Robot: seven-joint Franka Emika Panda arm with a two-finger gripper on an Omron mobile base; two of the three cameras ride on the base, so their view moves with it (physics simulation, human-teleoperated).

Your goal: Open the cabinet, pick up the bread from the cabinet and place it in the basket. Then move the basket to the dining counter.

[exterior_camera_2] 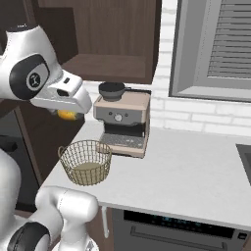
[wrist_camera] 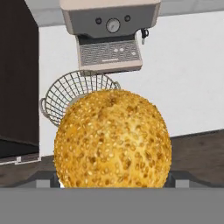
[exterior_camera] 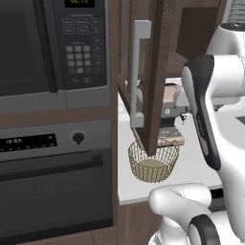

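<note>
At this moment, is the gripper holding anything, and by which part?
Yes: the bread sits between the fingers, gripped across its wide rounded sides, with the basket on the counter beyond it. The contact points are hidden behind the bread.

Flanking base views (shared basket)

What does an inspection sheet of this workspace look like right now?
Surface: white counter, the basket stands on it.
Job's things: cabinet door open; bread aloft, above the counter near the basket; basket empty.
Clutter: coffee machine behind the basket.
Grippers: pincer apparently closed on the bread.
Cables: nothing seen.
Surroundings: microwave, oven, window.
</note>
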